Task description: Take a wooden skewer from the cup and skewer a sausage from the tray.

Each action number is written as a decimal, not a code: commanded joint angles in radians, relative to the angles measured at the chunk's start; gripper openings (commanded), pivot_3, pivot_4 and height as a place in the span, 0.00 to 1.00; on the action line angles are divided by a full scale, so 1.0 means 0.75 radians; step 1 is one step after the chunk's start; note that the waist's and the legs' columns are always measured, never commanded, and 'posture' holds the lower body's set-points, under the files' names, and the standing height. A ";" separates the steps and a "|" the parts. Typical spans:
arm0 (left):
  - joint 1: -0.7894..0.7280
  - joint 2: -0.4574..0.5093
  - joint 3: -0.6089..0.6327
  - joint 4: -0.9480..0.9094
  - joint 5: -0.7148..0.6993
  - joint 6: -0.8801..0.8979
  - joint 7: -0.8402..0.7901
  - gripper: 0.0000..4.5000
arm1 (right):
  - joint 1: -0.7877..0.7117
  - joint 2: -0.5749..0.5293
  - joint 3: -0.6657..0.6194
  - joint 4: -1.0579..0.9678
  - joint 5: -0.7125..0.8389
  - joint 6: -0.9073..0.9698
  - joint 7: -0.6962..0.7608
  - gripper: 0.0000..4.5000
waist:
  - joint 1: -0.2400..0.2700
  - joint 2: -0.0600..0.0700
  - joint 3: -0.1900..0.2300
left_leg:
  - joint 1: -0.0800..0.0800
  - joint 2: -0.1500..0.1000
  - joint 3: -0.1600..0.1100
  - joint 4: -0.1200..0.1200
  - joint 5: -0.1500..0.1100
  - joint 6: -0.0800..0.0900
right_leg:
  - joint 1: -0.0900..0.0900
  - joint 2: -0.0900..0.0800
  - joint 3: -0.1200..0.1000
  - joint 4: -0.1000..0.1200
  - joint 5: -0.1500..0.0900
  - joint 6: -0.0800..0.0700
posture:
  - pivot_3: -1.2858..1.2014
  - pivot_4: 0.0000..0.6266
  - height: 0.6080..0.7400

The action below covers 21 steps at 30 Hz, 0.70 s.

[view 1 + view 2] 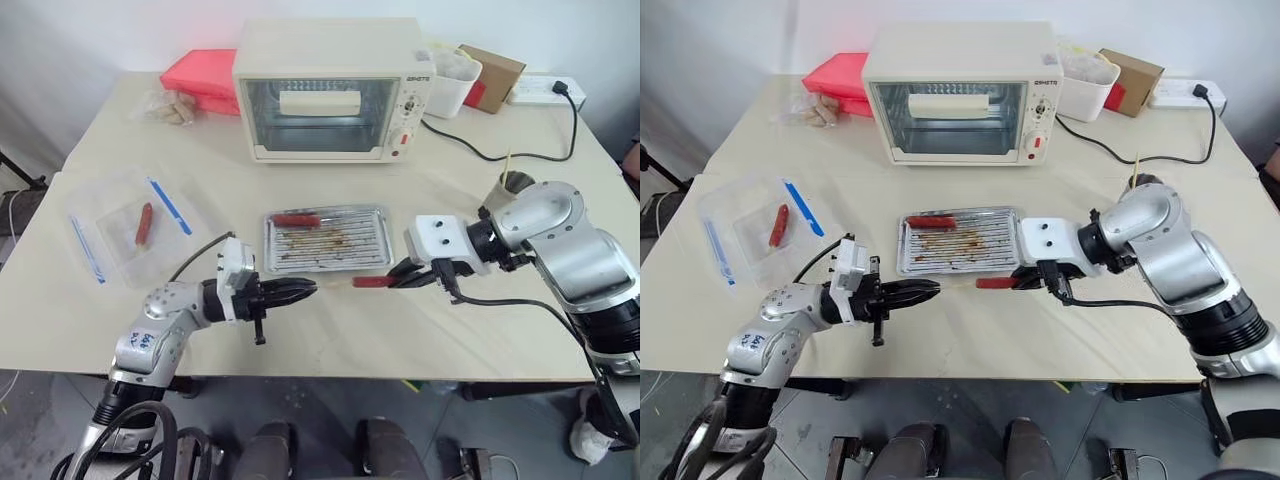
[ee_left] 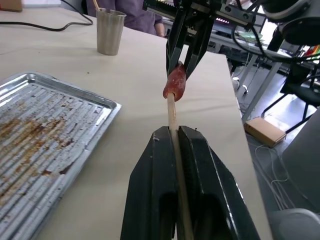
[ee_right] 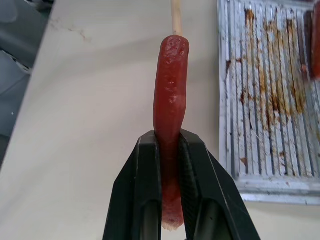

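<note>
While the table (image 1: 420, 330) is seen from the head camera, the left gripper (image 1: 300, 288) is held level just in front of the tray (image 1: 327, 240), its two black fingers closed narrow on the wooden skewer (image 2: 172, 117). The right gripper (image 1: 405, 273) is held opposite it, just off the tray's near right corner, clamped on the sausage (image 1: 372, 282), which points toward the left gripper. A second sausage (image 1: 296, 219) is left lying at the far left end of the tray. The cup (image 1: 515, 184) is placed well to the right, behind the right arm, with a thin stick standing in it. A toaster oven (image 1: 335, 90) is set at the back of the table, and a clear plastic bag (image 1: 125, 235) with one more sausage is laid at the left.

From the left wrist camera, the skewer is seen pinched between the closed fingers and run straight ahead into the near end of the sausage, which is gripped from above by the right gripper's fingers (image 2: 176, 45). The tray's ribbed, stained bottom is shown beside it, the cup farther back.

From the right wrist camera, the sausage is held lengthwise between the fingers (image 3: 145, 185), closed tight on its lower part, with the skewer entering its far end. The tray edge is shown just beside it.
</note>
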 commanded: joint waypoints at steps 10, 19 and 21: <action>-0.144 -0.149 -0.150 0.095 0.093 -0.001 -0.041 0.00 | -0.089 0.109 0.106 -0.164 -0.014 0.095 0.020 0.04 | 0.000 0.000 0.000 | 0.000 -0.001 0.000 0.001 0.000 0.000 | 0.000 0.000 0.000 0.001 0.000 0.000 | 0.52 0.24 1.00; -0.130 -0.154 -0.118 0.061 0.046 0.009 -0.128 0.00 | -0.079 0.152 0.039 0.042 -0.028 -0.264 0.037 0.04 | -0.001 0.000 0.000 | 0.000 -0.001 0.000 0.001 0.000 0.000 | 0.000 0.000 0.000 0.001 0.000 0.000 | 0.52 0.24 1.00; -0.125 -0.156 -0.112 0.057 0.047 0.001 -0.128 0.00 | -0.094 0.174 0.027 0.088 -0.026 -0.312 0.047 0.04 | -0.002 0.000 0.000 | 0.000 0.000 0.000 0.001 0.000 0.000 | -0.001 0.000 0.000 0.002 0.000 0.000 | 0.52 0.24 1.00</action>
